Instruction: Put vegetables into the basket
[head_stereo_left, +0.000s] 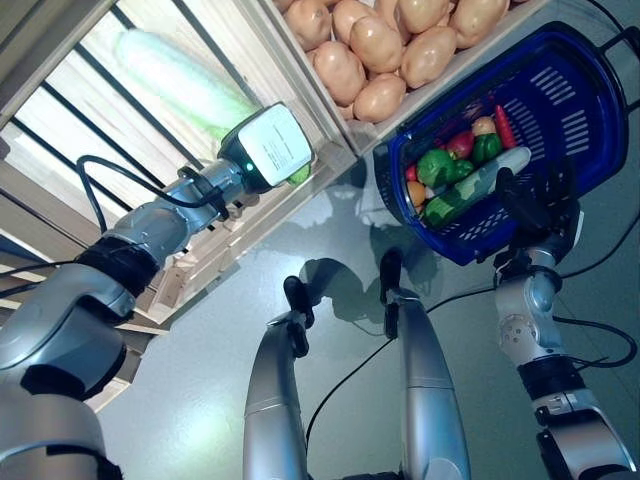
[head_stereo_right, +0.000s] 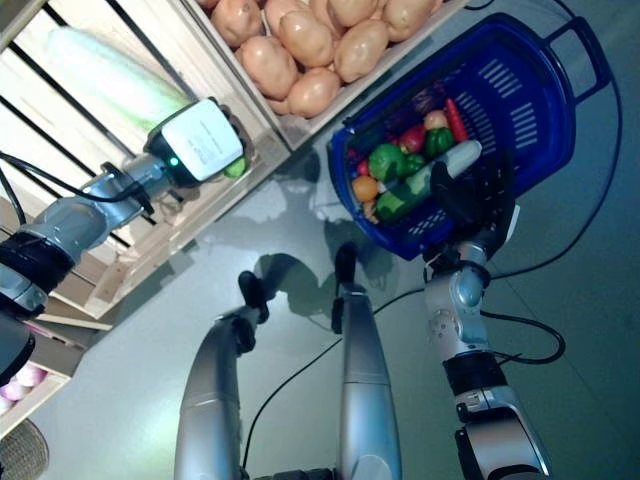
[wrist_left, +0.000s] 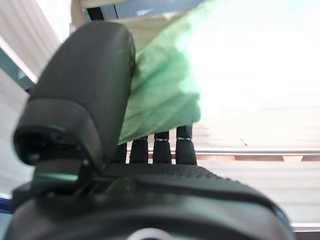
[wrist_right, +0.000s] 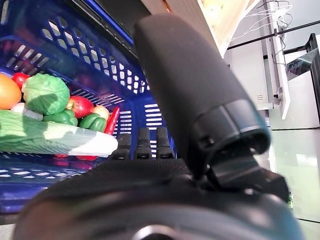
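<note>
The wooden shelf fills the upper left; its potatoes are cut off at the top edge. Right of the shelf, the blue basket holds peppers, a cabbage and a leek, partly hidden behind the right hand, whose fingers are spread open. Inside the shelf, the left hand is closing thumb and fingers round a pale green cabbage, its far end washed out.

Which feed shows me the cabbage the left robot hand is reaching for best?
Left eye view: the pale green cabbage lies on the slatted shelf, partly hidden under the left robot hand. The right eye view shows it similarly. Left wrist shows only its leafy end, close. Right wrist: none.
</note>
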